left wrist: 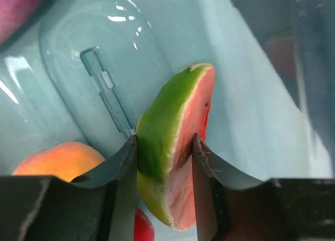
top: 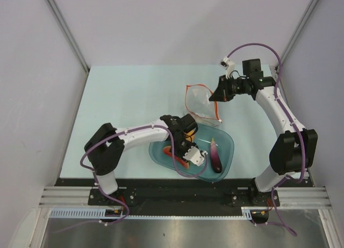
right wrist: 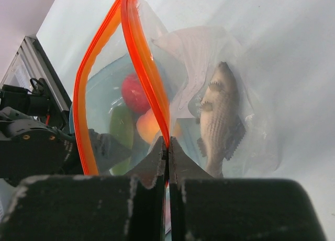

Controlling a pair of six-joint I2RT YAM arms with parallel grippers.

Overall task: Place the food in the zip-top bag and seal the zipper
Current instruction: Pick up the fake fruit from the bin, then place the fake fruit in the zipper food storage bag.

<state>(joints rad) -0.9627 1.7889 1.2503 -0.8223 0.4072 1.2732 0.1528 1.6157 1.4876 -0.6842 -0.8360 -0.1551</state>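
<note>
My left gripper (top: 183, 154) reaches down into the teal tub (top: 228, 139) and is shut on the wedge slice (left wrist: 173, 111), which has a green rind and red flesh. The orange fruit (left wrist: 56, 160) and the red apple (left wrist: 142, 228) lie just beside it in the tub. The purple eggplant (top: 215, 154) lies at the tub's right. My right gripper (top: 214, 96) is shut on one side of the zipper (right wrist: 139, 48) and holds the clear zip-top bag (top: 199, 103) with its mouth open. The grey fish (right wrist: 220, 121) lies inside the bag.
The tub stands at the near middle of the pale blue table (top: 123, 97), right in front of the bag. Grey walls stand on three sides. The arm bases and a metal rail (top: 177, 197) run along the near edge.
</note>
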